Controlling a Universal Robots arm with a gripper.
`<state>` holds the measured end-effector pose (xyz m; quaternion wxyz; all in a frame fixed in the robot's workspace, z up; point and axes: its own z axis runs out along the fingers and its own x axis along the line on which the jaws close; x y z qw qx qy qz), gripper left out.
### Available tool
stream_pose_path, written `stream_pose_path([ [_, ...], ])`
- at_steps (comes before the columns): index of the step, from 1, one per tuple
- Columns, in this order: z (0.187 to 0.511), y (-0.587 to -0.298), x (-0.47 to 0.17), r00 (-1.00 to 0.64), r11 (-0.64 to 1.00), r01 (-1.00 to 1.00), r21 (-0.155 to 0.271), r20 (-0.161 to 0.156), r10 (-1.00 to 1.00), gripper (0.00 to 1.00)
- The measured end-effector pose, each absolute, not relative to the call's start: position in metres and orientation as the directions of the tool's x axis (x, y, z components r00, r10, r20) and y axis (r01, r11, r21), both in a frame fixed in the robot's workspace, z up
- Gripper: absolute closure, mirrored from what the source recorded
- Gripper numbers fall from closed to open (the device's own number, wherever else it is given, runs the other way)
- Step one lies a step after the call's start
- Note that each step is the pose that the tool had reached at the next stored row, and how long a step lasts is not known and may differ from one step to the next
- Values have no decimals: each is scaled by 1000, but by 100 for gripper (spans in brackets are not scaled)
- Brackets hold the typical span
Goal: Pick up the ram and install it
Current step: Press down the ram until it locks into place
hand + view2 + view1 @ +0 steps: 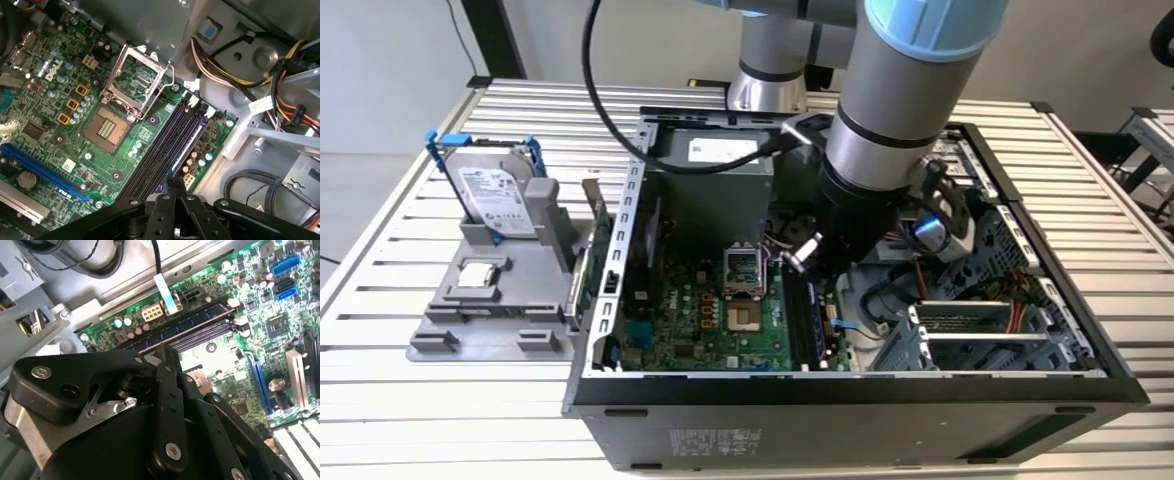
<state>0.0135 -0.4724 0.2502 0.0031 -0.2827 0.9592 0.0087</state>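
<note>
Exterior view: black claw, closed and empty, hovers directly over the black motherboard slots. Ram sits edge-down beneath the fingertips. Risk: slight misalignment with the slot could jam or chip it.

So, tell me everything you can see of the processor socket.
The processor socket is a square recess of fine contacts in a dark frame, flat on the green motherboard. It looks empty. Its silvery metal retaining frame is swung open beside it. The black memory slots run alongside, apart from it. Nothing touches it; the claw is over the slots' end.
</note>
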Motion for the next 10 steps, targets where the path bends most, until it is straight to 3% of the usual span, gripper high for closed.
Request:
stream_pose_path([
  [10, 250, -472, 15, -769, 769, -639, 17, -13, -639, 100],
])
